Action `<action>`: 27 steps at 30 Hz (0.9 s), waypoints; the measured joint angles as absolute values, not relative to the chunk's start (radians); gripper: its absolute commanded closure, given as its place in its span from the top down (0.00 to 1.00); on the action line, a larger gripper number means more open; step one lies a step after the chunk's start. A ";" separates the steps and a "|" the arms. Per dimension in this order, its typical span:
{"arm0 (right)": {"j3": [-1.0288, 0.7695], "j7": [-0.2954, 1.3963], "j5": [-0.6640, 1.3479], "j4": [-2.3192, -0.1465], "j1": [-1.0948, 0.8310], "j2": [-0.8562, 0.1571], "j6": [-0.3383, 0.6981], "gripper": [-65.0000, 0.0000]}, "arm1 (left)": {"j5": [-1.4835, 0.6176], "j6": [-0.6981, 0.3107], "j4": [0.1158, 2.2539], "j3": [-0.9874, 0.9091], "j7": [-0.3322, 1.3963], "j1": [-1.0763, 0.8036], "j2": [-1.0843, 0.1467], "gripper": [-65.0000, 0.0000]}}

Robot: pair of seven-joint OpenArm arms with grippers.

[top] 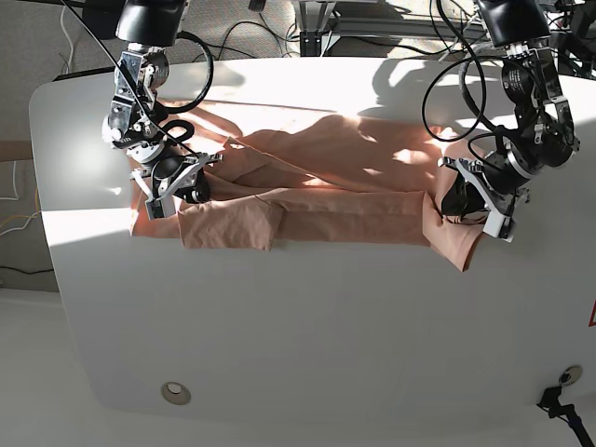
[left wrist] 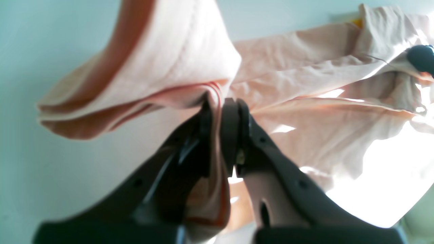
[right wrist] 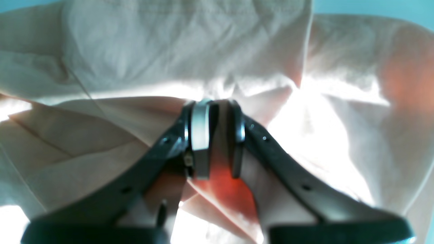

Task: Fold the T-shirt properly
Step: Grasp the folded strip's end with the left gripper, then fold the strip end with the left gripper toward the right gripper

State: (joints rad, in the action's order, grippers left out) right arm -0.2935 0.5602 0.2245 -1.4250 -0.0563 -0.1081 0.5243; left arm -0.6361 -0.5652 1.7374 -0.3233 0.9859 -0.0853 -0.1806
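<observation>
The salmon T-shirt [top: 317, 196] lies stretched across the white table [top: 298, 326], folded lengthwise into a long band. My left gripper [left wrist: 220, 105] is shut on a bunched edge of the T-shirt [left wrist: 305, 101] at the base view's right end [top: 458, 203]. My right gripper [right wrist: 217, 115] is shut on a fold of the T-shirt [right wrist: 169, 51] at the left end [top: 179, 182]. A small yellow tag [left wrist: 356, 22] shows at the far end in the left wrist view. A flap of cloth hangs toward the front near each gripper.
The table's rounded front edge is near the bottom. A round metal grommet [top: 173, 392] sits at the front left. Cables [top: 456, 84] hang from the arm on the base view's right. Bright sunlight and arm shadows fall across the back of the table.
</observation>
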 measured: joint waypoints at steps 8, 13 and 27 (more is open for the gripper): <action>-0.295 0.560 0.224 -1.426 -0.056 -0.094 0.523 0.14 | -0.637 -0.531 1.733 -0.151 0.991 -0.079 -0.092 0.00; -0.295 0.560 0.224 -1.426 -0.056 -0.092 0.523 0.14 | -0.636 -0.445 1.731 -0.095 0.984 -0.080 -0.027 0.00; -0.275 0.559 0.224 -1.426 -0.053 -0.080 0.521 0.14 | -0.814 -0.443 1.738 0.140 1.072 -0.010 -0.027 0.34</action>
